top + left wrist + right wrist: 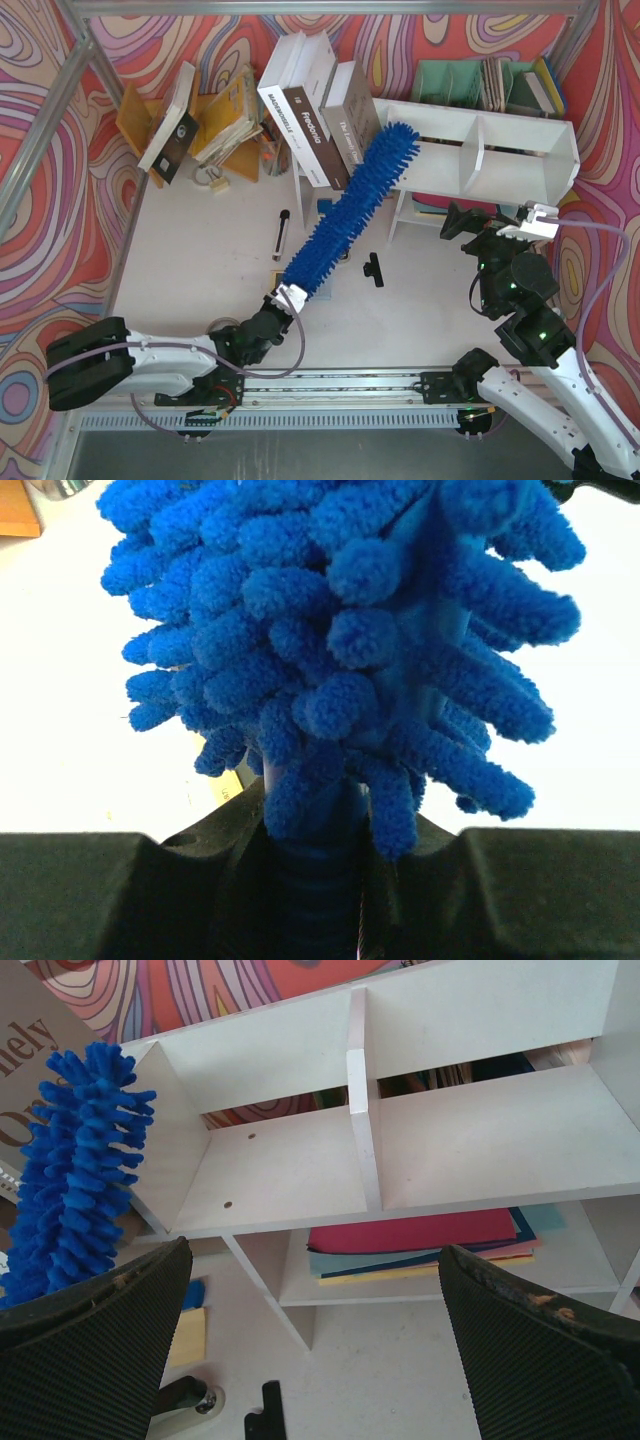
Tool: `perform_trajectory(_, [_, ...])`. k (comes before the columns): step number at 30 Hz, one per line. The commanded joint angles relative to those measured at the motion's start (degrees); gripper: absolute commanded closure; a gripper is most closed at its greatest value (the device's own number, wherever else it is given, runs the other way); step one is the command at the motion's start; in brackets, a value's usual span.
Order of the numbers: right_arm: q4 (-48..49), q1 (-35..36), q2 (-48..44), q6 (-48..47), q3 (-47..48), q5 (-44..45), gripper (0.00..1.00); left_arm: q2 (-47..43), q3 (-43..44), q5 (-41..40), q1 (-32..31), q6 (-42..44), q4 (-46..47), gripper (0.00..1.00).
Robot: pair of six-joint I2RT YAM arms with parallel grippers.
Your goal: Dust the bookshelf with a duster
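Swirl-patterned pink and orange walls enclosed a white worktop (200, 275). Wide white wooden bookshelf (520, 150), two compartments split by a centre divider, stood on legs at the far right (seen from above in front by the right wrist camera). Coloured paper sheets (410, 1235) lay on the ledge beneath it. Long bright blue duster (350, 205) with a fluffy noodle-bristle head ran diagonally from the left tool (282, 303), which was clamped on its short handle, up to the shelf's left end. Its tip lay beside several leaning hardcover books (320, 110); whether it touched the shelf could not be told. Right tool (495, 222) hovered before the shelf, fingers spread wide, holding nothing. Slim black stick-like object (282, 235) and small black piece (373, 268) lay on the worktop near the duster.
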Motion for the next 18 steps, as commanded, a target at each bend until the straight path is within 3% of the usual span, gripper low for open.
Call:
perform_trajectory(1, [-0.43, -0.23, 0.02, -0.03, -0.08, 0.96, 0.01, -0.83, 1.40, -0.74, 0.25, 0.08, 7.41, 1.00])
perform_trajectory(10, [-0.43, -0.23, -0.16, 0.08, -0.13, 1.02, 0.01, -14.45, 2.20, -2.05, 1.15, 4.02, 1.19, 1.00])
perform_trajectory(18, [-0.35, -0.22, -0.04, -0.02, -0.18, 1.04, 0.01, -17.54, -0.02, 1.65, 4.11, -1.73, -3.86, 1.00])
